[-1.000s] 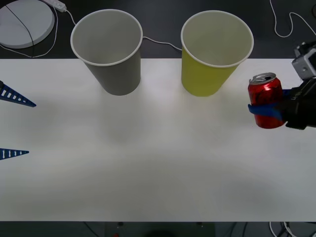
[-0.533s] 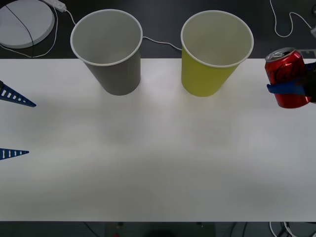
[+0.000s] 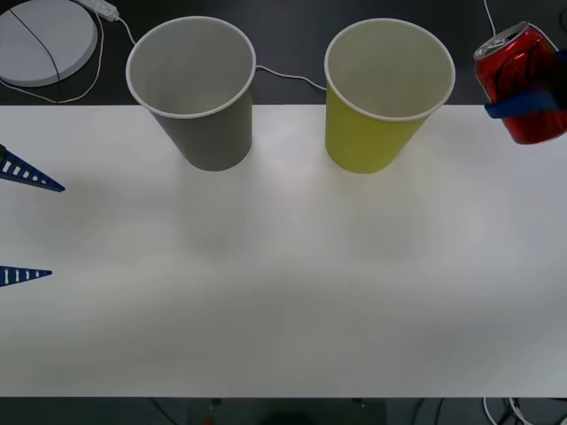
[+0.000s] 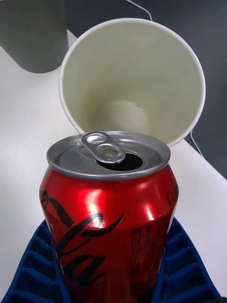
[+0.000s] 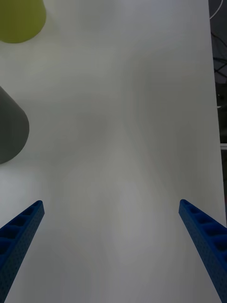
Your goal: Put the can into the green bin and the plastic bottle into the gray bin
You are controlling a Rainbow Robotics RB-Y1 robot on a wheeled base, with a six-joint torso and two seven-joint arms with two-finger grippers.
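The red can (image 3: 522, 81) hangs in the air at the far right, to the right of the green bin (image 3: 381, 106), with my right gripper (image 3: 532, 102) shut on it. From the right wrist, the can (image 4: 109, 213) sits between the blue fingers (image 4: 30, 270) with its silver top and pull tab up, and the green bin's pale inside (image 4: 135, 80) lies just beyond it. The gray bin (image 3: 199, 97) stands upright to the left of the green one. My left gripper (image 3: 27, 221) waits open at the table's left edge. The plastic bottle is out of view.
A white round disc (image 3: 44, 40) with a cable lies on the dark floor behind the table's left end. White cables (image 3: 518, 44) trail behind the right end. The white table (image 3: 283, 283) stretches bare in front of both bins.
My right gripper has lifted the can off the table and carried it up and toward the far right, to well above the green bin's rim. The left arm has not moved.
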